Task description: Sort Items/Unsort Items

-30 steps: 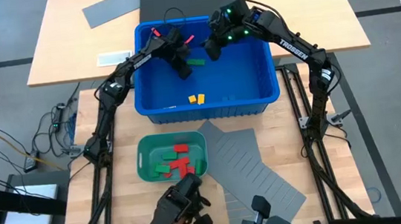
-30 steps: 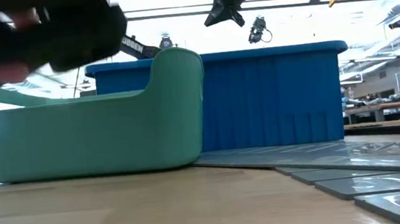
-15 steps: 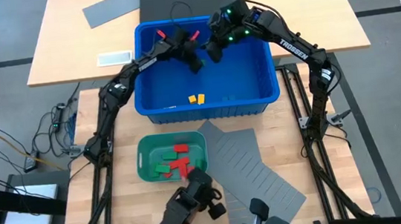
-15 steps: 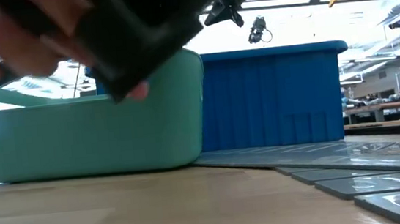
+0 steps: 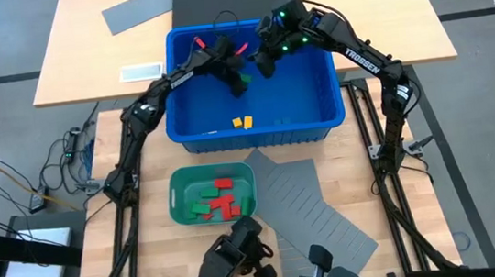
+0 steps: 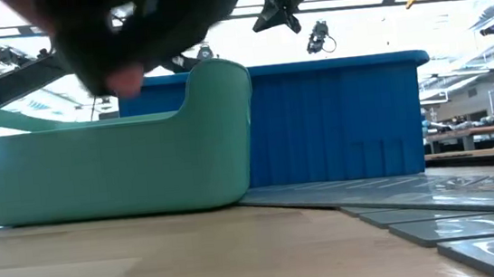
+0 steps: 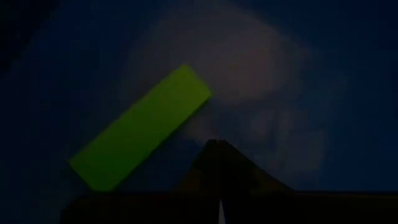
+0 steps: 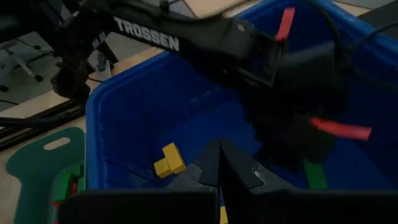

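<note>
Right now I have both arms reaching into the blue bin, which sits at the far half of the bench. My left gripper is low over the bin floor near the bin's middle, its fingers pressed together with nothing between them; just beside its tips a green block lies flat on the blue floor, apart from the fingers. My right gripper hangs close by, a little nearer the far wall and raised off the floor, its fingers also pressed together and empty. From the right wrist I see the left arm's wrist crossing in front, with red tabs sticking out of it.

Two yellow blocks lie touching each other toward the bin's near wall, well apart from both grippers. The teal tray stands on the bench just in front of the bin's near wall; red and green blocks are heaped in it. A grey slotted sheet lies against the tray's right side, running toward the bench's near right corner.

A dark handheld device shows at the near edge of the bench, blurred.
</note>
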`<move>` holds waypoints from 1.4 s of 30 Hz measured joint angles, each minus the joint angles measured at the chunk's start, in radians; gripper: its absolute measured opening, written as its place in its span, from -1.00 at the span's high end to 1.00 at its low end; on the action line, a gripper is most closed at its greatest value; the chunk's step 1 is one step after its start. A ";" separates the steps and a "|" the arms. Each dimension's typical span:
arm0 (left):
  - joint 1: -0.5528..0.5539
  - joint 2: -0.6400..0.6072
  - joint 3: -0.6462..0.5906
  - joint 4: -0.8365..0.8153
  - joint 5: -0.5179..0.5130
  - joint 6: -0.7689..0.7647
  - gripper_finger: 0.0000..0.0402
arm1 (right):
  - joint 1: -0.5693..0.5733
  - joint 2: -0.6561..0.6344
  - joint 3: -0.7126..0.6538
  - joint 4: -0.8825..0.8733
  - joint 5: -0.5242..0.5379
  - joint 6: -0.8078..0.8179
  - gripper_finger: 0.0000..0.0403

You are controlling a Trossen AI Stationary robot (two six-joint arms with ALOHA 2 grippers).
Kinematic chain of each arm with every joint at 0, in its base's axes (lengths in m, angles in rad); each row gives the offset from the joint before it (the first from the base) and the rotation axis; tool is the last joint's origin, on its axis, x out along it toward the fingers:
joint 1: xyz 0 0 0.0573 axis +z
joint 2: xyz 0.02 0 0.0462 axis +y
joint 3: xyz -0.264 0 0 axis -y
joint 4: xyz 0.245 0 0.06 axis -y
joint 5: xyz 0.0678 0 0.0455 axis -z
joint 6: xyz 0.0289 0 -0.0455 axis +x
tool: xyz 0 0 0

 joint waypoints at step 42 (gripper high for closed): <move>-0.002 -0.030 0.125 -0.147 0.092 0.016 0.76 | 0.001 0.000 0.000 -0.008 -0.031 -0.006 1.00</move>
